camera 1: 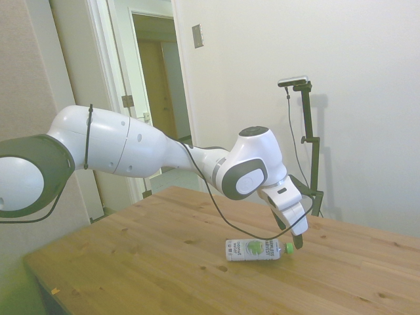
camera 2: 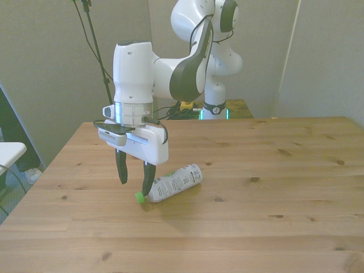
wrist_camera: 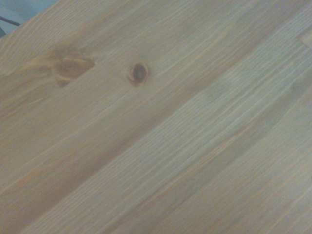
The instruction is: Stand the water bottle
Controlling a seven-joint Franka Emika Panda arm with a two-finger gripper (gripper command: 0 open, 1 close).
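Observation:
The water bottle (camera 1: 254, 249) (camera 2: 177, 180) lies on its side on the wooden table (camera 1: 164, 262) (camera 2: 273, 170). It is clear plastic with a white label and a green logo. Its green cap (camera 1: 288, 248) (camera 2: 139, 197) points toward the front view's left. My gripper (camera 1: 293, 233) (camera 2: 135, 178) hangs open, pointing down, right at the cap end. One dark finger (camera 2: 148, 181) hangs just off the bottle's cap, and the other finger (camera 2: 121, 170) hangs clear of the bottle. The wrist view shows only bare wood (wrist_camera: 156, 146), not the bottle.
The table's edge (camera 2: 34, 187) runs close by on the front view's left of the gripper. A wall and a doorway (camera 1: 157, 85) lie beyond the table in the side view.

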